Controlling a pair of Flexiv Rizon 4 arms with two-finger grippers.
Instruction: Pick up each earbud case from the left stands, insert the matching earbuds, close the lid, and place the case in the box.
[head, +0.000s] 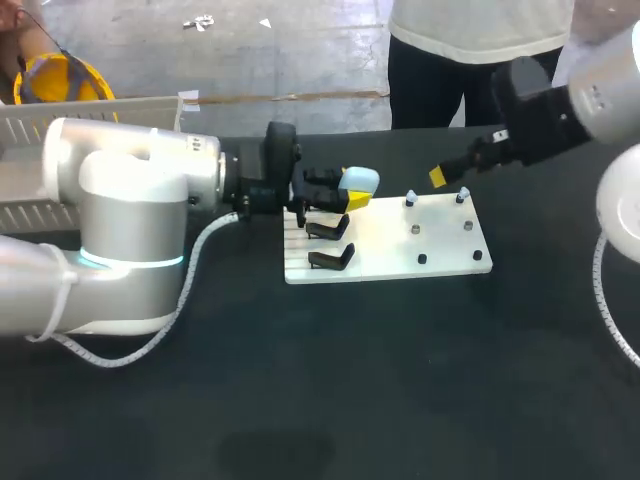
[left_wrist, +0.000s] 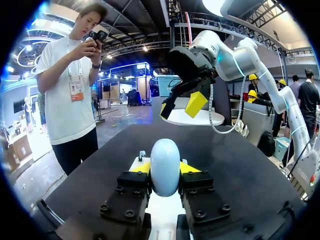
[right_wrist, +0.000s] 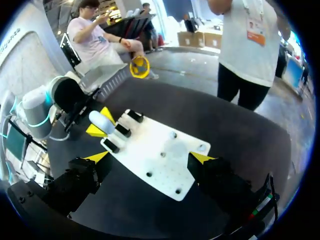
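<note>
No writing, number, label or sign can be read on the table (head: 400, 380), on the white board (head: 400, 255) lying on it, or on the pale blue earbud case (head: 360, 180) above the board's left edge.
</note>
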